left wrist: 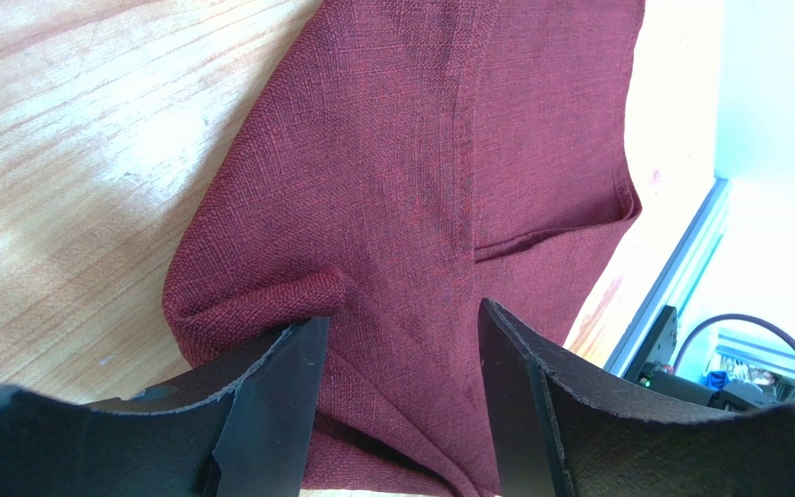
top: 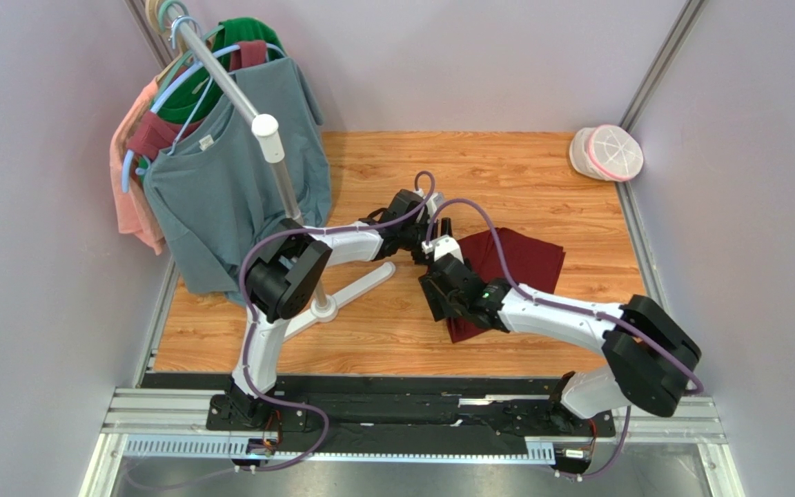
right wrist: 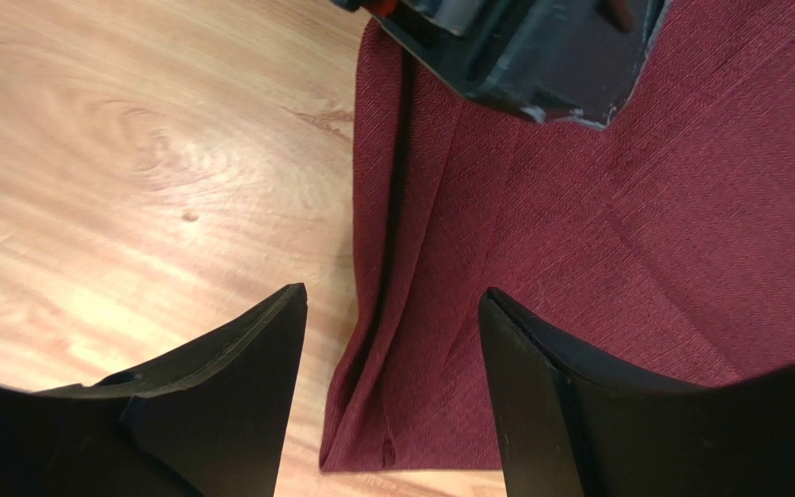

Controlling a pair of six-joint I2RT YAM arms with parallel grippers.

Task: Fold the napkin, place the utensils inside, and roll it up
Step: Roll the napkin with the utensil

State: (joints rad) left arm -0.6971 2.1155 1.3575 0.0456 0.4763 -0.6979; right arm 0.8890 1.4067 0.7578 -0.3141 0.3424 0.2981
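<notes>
The soft dark-red cloth napkin (top: 516,259) lies folded on the wooden bench (top: 536,166). My left claw (left wrist: 402,321) and right claw (right wrist: 391,300) hover wide and empty over its left side, probably to start rolling. No fork shows.

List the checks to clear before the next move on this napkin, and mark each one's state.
1. Napkin folded on the table: ok, layered edges show.
2. Left jaws open and empty: ok, poised over the cloth.
3. Right jaws open and empty: ok, over the napkin's edge.
4. Fork located: cannot tell, none shows in any view.
5. Arms clear of each other: cannot tell, both crowd the same side of the cloth.
6. Rack base apart from the napkin: ok.
</notes>
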